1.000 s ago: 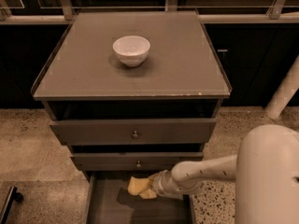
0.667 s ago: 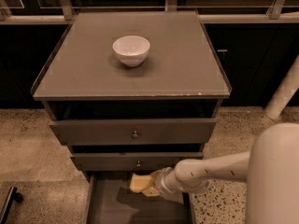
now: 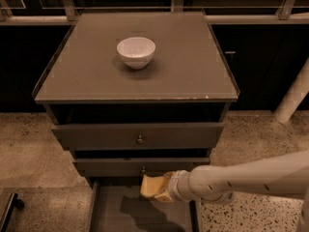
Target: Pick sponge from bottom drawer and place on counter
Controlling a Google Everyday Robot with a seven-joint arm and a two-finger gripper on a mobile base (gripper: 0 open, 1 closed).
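Note:
My gripper [image 3: 157,188] hangs over the open bottom drawer [image 3: 145,216], just below the front of the middle drawer. It is shut on the pale-yellow sponge [image 3: 150,185], which it holds above the drawer floor. My white arm [image 3: 241,178] reaches in from the right. The drawer floor below shows only the gripper's shadow. The counter [image 3: 183,71] is the flat grey top of the cabinet, well above the gripper.
A white bowl [image 3: 136,51] stands on the counter, left of centre towards the back. The two upper drawers [image 3: 140,137] with small knobs stick out slightly above the gripper. A white post [image 3: 294,98] stands at the right. The floor is speckled.
My gripper has risen a little and shifted right with the sponge, coming closer to the middle drawer's front. The arm has drawn back to the right.

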